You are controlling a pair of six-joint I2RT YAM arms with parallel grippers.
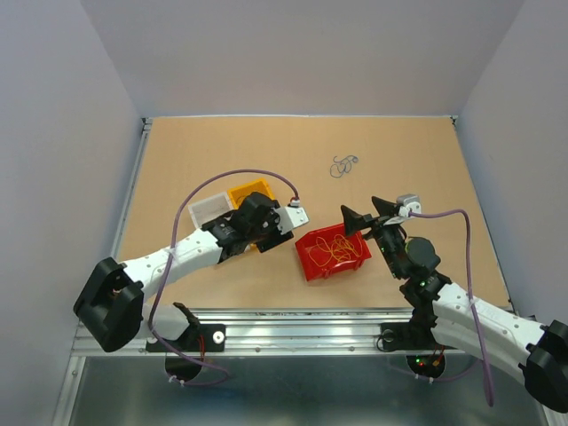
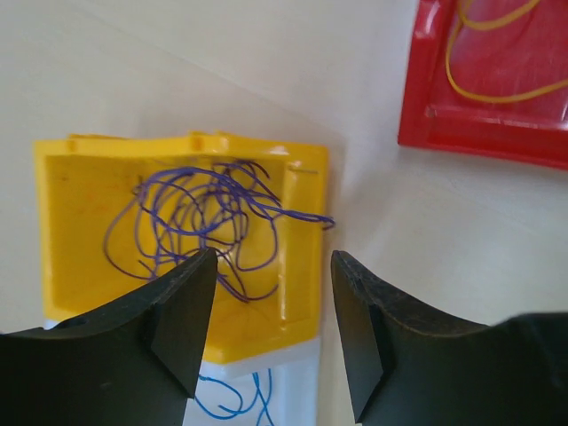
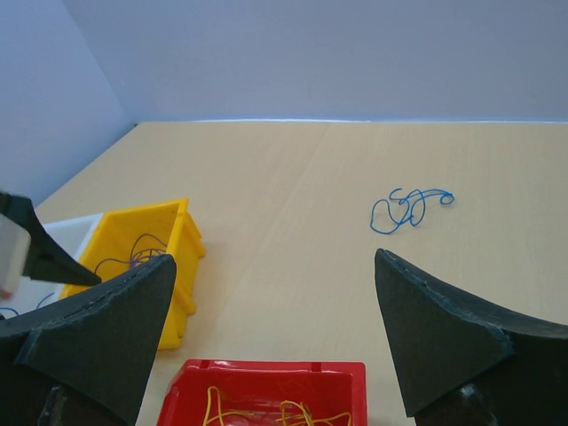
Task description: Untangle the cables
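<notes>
A loose blue cable [image 1: 343, 165] lies alone on the far part of the table, also seen as the blue cable [image 3: 410, 209] ahead of my right gripper. Purple cables [image 2: 200, 217] are bunched in a yellow bin [image 2: 302, 222]. Blue cables [image 2: 235, 399] lie in a white bin [image 2: 293, 382] next to it. Yellow-orange cables [image 1: 334, 249] rest in a red bin [image 1: 312, 266]. My left gripper [image 2: 273, 266] hangs open over the near edge of the yellow bin, holding nothing. My right gripper [image 1: 359, 206] stands wide open above the red bin's far right corner, empty.
The three bins sit close together mid-table, the yellow bin [image 1: 248, 190] and white bin [image 1: 210, 208] partly under my left arm. Grey walls enclose the table on the left, back and right. A metal rail runs along the near edge [image 1: 293, 315].
</notes>
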